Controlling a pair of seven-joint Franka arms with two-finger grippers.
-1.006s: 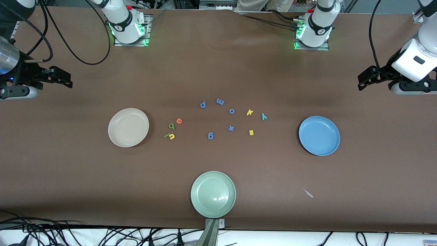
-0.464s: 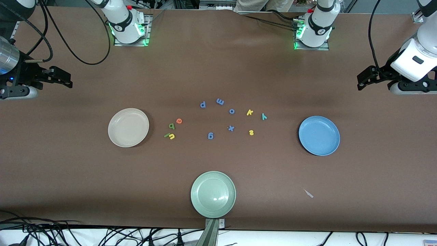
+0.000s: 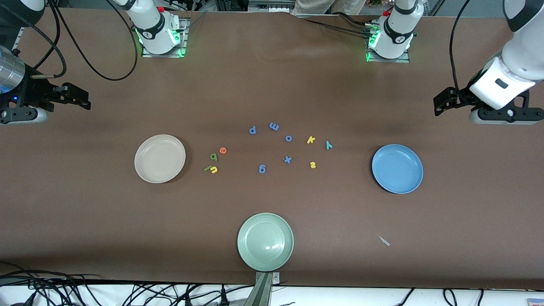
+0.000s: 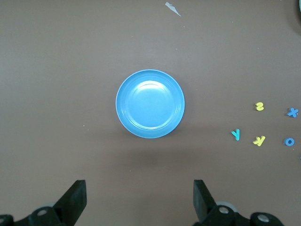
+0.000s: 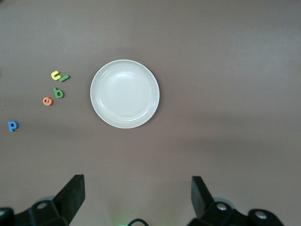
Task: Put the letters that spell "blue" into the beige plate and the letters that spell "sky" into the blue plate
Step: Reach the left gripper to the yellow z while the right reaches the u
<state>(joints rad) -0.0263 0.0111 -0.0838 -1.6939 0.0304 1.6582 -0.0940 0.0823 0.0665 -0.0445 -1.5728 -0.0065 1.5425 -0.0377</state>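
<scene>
Both grippers spread wide, holding nothing, raised over the table's two ends.

Left gripper (image 4: 136, 200) above bare table by blue plate (image 3: 397, 168); right gripper (image 5: 136, 200) likewise by beige plate (image 3: 160, 158). Between plates, on the table: b (image 3: 213, 157), l (image 3: 207, 168) (apparently touching u (image 3: 214, 170)), e (image 3: 222, 150); s (image 3: 313, 165), k (image 3: 310, 140), y (image 3: 328, 145).

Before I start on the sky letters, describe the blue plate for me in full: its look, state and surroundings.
The blue plate is round, shallow and light blue, smooth and slightly glossy like plastic, with a raised rim around a flat well. It sits flat on the brown table toward the left arm's end. Nothing is in it and nothing touches it. The teal y, yellow k and yellow s lie apart from it, toward the table's middle.
</scene>
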